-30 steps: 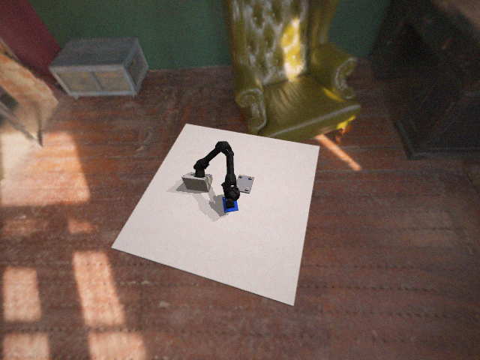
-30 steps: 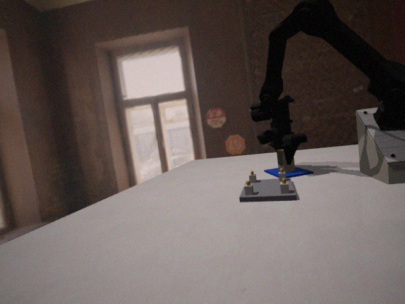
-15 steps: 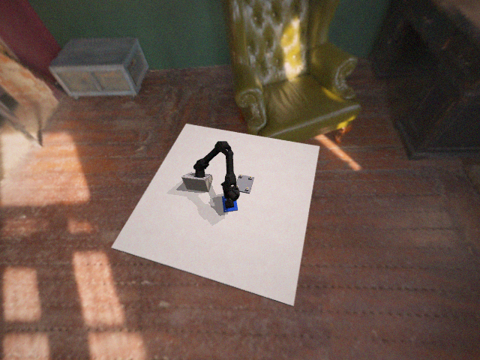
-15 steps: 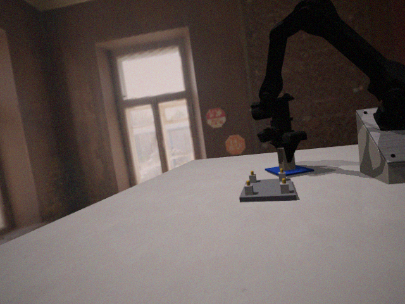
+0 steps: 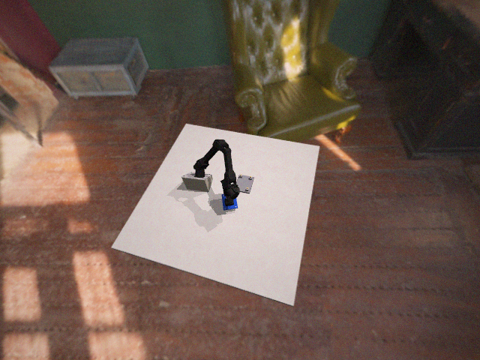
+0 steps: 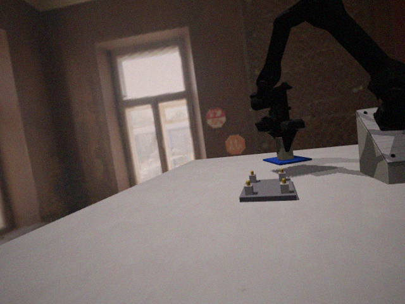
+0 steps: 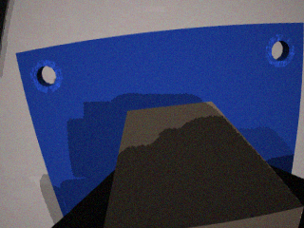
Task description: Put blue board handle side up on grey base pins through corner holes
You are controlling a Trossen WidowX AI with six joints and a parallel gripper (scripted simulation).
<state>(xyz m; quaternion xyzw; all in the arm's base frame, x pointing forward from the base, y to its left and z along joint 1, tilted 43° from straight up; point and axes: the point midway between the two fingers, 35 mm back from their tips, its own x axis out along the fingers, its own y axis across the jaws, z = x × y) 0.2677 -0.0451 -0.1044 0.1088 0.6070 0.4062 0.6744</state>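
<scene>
Matt blue board (image 5: 224, 206) (image 6: 281, 161) (image 7: 157, 62), smooth handle (plastic-looking, perhaps) (image 6: 285, 152) (image 7: 166, 161), glossy green leather-like armchair (image 5: 306, 100), rough wooden floor (image 5: 368, 240)

The black arm (image 5: 227, 158) (image 6: 351, 35) is showing chunky, rounded joints and slimmer links, its gripper (image 6: 283, 147) is wearing matching black with tapering fingers, and the boxy pale-grey pedestal (image 5: 186, 180) (image 6: 373, 163) is displaying sloping sides and small dark dots on top
</scene>
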